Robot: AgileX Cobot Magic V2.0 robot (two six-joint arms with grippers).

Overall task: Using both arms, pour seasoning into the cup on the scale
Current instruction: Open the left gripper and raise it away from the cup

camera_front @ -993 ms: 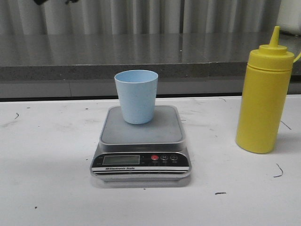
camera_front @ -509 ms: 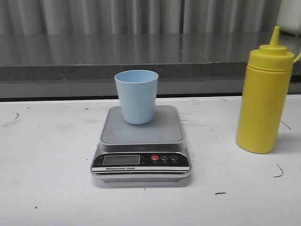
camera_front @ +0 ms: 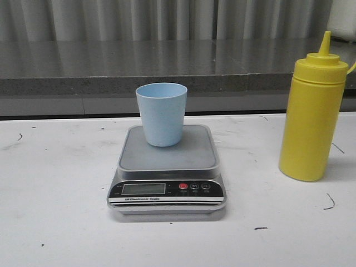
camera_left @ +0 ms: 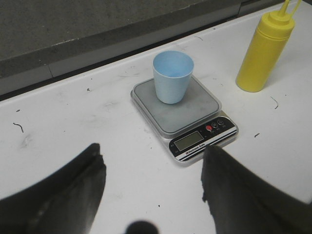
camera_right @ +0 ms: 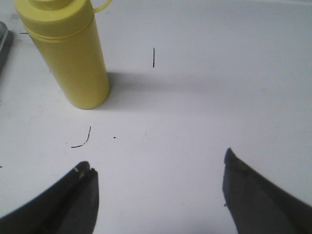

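Note:
The pale blue cup (camera_front: 162, 113) stands upright on the grey platform of the scale (camera_front: 167, 183) at the table's middle; the left wrist view shows the cup (camera_left: 172, 83) and scale (camera_left: 195, 124) too. The yellow seasoning bottle (camera_front: 312, 119) stands upright to the right of the scale, capped. Neither arm shows in the front view. My left gripper (camera_left: 152, 156) is open and empty, well short of the scale. My right gripper (camera_right: 158, 165) is open and empty above bare table, apart from the seasoning bottle (camera_right: 68, 56).
The white table (camera_front: 55, 183) bears small dark scuff marks (camera_front: 329, 202). A grey stone ledge (camera_front: 111, 67) runs along the back, with a corrugated wall behind it. A scuff (camera_right: 82, 140) lies between the bottle and the right gripper.
A dark shape at the top left edge of the front view one second ago has left the view. Cup, scale and bottle have not moved.

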